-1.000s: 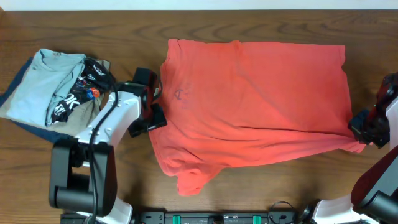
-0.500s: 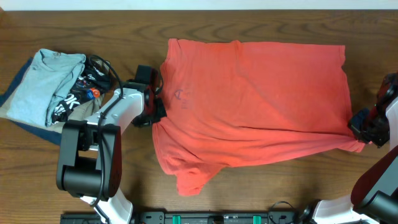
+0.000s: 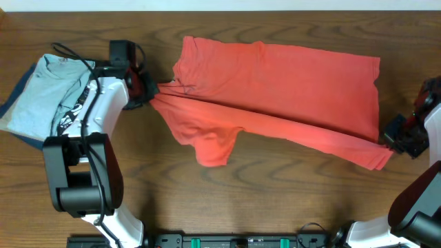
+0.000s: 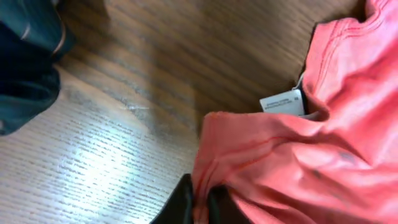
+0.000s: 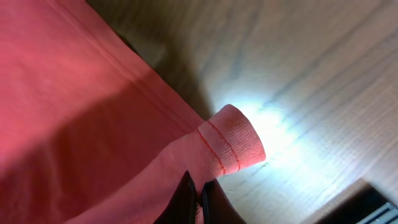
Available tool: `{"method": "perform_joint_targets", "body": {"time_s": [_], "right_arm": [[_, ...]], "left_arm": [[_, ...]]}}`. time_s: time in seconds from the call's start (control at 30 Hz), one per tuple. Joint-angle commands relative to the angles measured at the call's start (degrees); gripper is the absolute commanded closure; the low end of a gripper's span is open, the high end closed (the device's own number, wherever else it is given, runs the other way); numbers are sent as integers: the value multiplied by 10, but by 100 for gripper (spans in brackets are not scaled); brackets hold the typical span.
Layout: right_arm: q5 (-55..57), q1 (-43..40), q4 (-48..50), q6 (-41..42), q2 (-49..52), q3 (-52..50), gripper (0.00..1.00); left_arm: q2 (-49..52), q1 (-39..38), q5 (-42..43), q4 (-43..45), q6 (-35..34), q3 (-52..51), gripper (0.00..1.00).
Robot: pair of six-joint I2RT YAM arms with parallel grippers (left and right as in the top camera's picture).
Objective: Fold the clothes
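Note:
The clothes (image 3: 275, 83), a coral-red T-shirt, lie across the middle of the wooden table, back side up, with the near edge drawn into a taut diagonal fold. My left gripper (image 3: 150, 94) is at the middle of the shirt's left edge, shut on a pinch of fabric (image 4: 202, 202) below the white neck label (image 4: 282, 102). My right gripper (image 3: 390, 140) is at the lower right corner, shut on the hem (image 5: 200, 198) just behind a folded-over hem tip (image 5: 233, 143). One sleeve (image 3: 215, 148) hangs loose towards the front.
A light blue-grey folded shirt (image 3: 38, 96) lies at the far left on darker cloth (image 4: 25, 62), partly under my left arm (image 3: 96, 117). Bare wood (image 3: 289, 193) runs along the front, and the arm bases stand at the near edge.
My left gripper shut on the shirt's left edge and moved back and left with it, pulling the near half into a taut diagonal. The right gripper stayed in place, still shut on its corner.

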Motion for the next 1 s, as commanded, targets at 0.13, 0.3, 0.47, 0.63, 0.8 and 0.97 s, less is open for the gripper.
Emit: {"method": "perform_joint_targets", "body": {"time_s": [0.13, 0.3, 0.47, 0.63, 0.8, 0.97], "right_arm": [[15, 18, 11, -11, -2, -3, 95], [16, 25, 11, -14, -2, -3, 95], [17, 25, 10, -18, -2, -3, 95], [17, 25, 10, -20, -2, -3, 94], [17, 25, 9, -20, -2, -3, 94], [17, 25, 8, -20, -2, -3, 94]], "left_arm": [[-10, -1, 91, -122, 3, 5, 53], [-10, -39, 124, -266, 3, -3, 53], [-10, -109, 124, -291, 4, -45, 53], [-10, -183, 124, -241, 3, -91, 54], [-10, -242, 119, -156, -17, -134, 54], [-9, -284, 116, -73, -36, -167, 61]]}}
